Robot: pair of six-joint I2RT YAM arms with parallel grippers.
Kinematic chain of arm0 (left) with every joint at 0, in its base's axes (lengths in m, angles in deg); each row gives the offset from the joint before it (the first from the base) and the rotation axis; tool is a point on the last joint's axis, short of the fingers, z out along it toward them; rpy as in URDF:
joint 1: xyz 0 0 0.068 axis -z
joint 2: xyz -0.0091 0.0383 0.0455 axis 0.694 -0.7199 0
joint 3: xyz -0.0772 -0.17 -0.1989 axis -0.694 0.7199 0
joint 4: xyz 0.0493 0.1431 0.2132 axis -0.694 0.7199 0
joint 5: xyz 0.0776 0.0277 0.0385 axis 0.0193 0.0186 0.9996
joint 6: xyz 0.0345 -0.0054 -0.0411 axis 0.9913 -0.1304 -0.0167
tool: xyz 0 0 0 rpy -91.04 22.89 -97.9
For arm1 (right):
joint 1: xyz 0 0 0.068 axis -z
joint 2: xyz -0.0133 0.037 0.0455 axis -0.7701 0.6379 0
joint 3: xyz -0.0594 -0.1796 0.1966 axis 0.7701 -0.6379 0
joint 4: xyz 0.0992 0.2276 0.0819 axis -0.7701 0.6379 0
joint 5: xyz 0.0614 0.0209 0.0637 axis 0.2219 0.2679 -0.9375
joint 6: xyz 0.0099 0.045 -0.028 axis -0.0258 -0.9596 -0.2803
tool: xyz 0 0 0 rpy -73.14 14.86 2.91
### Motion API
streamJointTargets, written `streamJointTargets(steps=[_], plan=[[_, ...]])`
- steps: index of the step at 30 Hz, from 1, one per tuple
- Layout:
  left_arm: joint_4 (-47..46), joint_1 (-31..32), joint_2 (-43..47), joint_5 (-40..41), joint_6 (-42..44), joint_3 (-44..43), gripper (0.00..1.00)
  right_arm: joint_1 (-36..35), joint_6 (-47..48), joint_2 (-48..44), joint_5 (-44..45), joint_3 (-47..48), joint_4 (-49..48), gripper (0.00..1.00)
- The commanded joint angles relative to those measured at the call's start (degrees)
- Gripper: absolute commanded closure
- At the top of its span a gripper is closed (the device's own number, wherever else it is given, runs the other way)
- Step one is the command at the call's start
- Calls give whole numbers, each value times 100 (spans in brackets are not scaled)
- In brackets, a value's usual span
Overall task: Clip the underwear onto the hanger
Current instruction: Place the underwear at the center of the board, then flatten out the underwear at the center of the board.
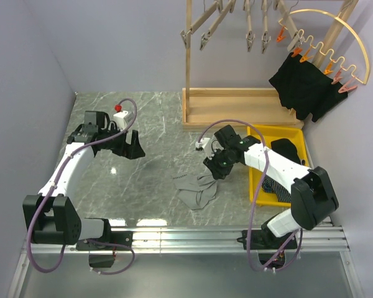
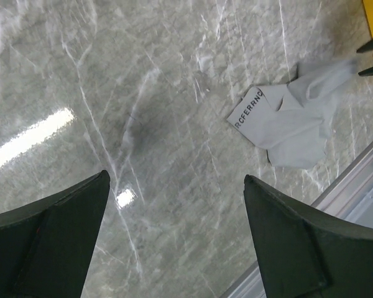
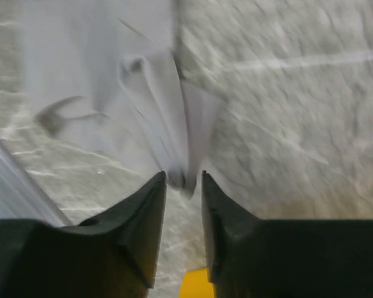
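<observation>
Right wrist view: right gripper (image 3: pixel 183 177) had its fingers almost together, opening at a raised fold of the grey underwear (image 3: pixel 155 93); the rest of the cloth lay ahead of the tips on the table (image 3: pixel 298 93)
Left gripper (image 2: pixel 176 178): jaws wide apart, nothing held, hovering over bare marble; underwear lay ahead and to its right, well apart
Handling: judged light, limp, thin knit; would droop and bunch from a single pinch; not fragile; could slip from a shallow grip
Where to hold: lettered waistband (image 2: pixel 245 110) looked firmest
Hanger (image 1: pixel 336 37): up and beyond the right gripper, well apart
Counts: one grey underwear on the table; one black garment (image 1: pixel 304 84) already clipped; one curved hanger; orange clips (image 1: pixel 327 69) several, exact count unclear; two grippers
</observation>
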Motion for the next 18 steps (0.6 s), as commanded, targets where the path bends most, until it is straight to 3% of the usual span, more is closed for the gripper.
streamJointTargets(steps=[1, 4, 6, 12, 18], plan=[[-339, 37, -47, 61, -9, 5, 4, 164, -39, 177, 733, 135, 183, 57], [-365, 37, -91, 78, -80, -13, 1, 173, -338, 116, 751, 381, 174, 37], [-365, 37, -108, 96, -71, -22, 1, 164, -601, 194, 611, 653, 261, 36], [-479, 37, -126, 166, -141, 75, 1, -46, -1068, 651, -119, 1295, 526, 44], [-497, 37, -135, 210, -176, 101, 1, -319, -1077, 1213, -93, 1515, 841, 58]])
